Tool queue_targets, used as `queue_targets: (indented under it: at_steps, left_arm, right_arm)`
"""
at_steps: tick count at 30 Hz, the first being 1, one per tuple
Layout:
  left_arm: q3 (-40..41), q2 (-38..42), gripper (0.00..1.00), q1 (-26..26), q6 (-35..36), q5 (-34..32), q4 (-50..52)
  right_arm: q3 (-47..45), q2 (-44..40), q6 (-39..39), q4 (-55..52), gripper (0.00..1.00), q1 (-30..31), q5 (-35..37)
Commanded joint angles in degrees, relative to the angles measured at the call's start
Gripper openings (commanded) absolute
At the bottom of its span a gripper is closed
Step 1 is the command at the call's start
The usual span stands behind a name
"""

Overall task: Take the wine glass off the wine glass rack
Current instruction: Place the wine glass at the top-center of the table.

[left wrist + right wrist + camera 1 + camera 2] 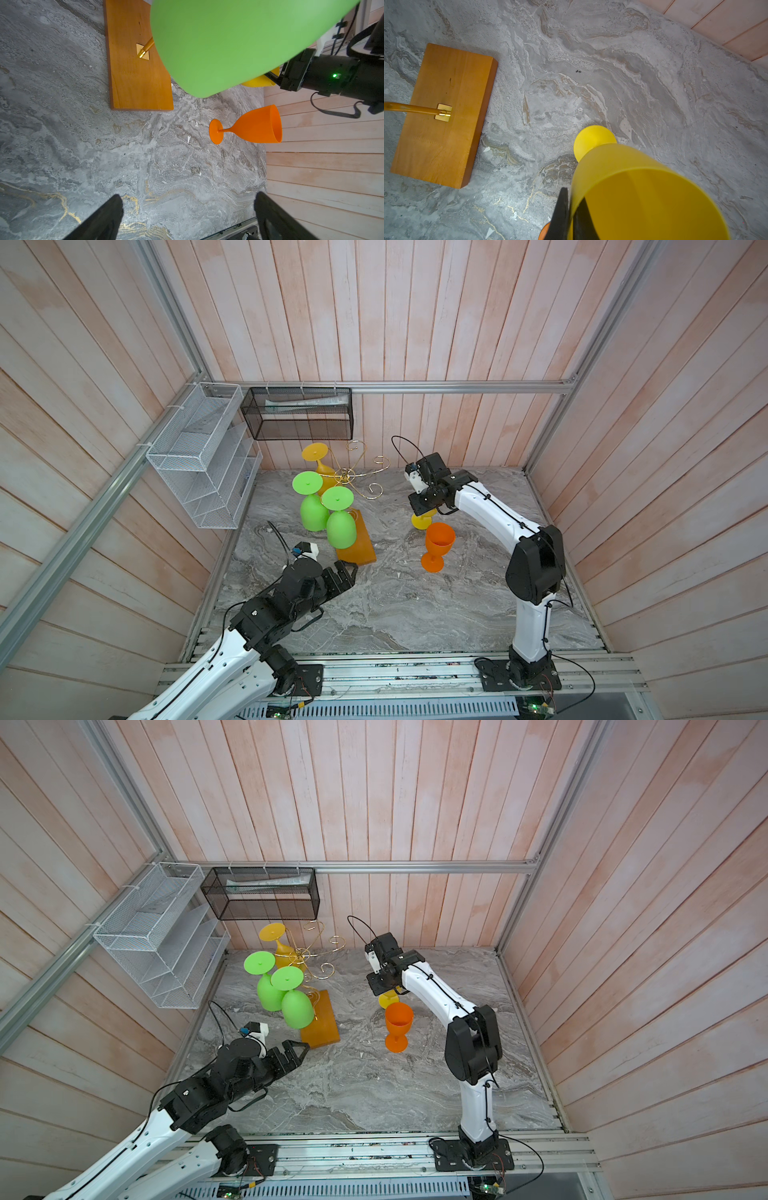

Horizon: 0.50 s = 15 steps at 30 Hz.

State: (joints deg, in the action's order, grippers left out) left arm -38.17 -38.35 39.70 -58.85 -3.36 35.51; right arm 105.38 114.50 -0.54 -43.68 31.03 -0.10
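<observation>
The wine glass rack (358, 476) is a gold wire stand on an amber wooden base (360, 549), at the back left of the marble table. Two green wine glasses (313, 512) (341, 529) and a yellow-orange one (318, 456) hang upside down from its arms. My right gripper (573, 194) is shut on the rim of a yellow wine glass (643, 187), one finger inside the bowl and one outside. It holds the glass upright to the right of the rack, foot toward the table. My left gripper (188, 196) stands open and empty by the base's near end.
An orange wine glass (438, 541) stands upright on the table just in front of the held yellow one. A white wire shelf (199, 456) hangs on the left wall. A black mesh basket (299, 414) hangs on the back wall above the rack.
</observation>
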Motion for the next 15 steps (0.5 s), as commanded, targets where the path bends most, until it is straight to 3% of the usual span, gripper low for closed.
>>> queue_targets:
  at_steps: [1,15]
  left_arm:
    - [-1.5,-0.1,1.0,-0.2,1.5,0.4,-0.9]
    - [-2.2,0.6,1.0,-0.2,2.0,-0.4,0.1]
  right_arm:
    - [2.0,1.6,-1.1,-1.5,0.06,-0.2,-1.1]
    - [2.6,-0.9,-0.9,-0.3,0.3,-0.1,-2.0]
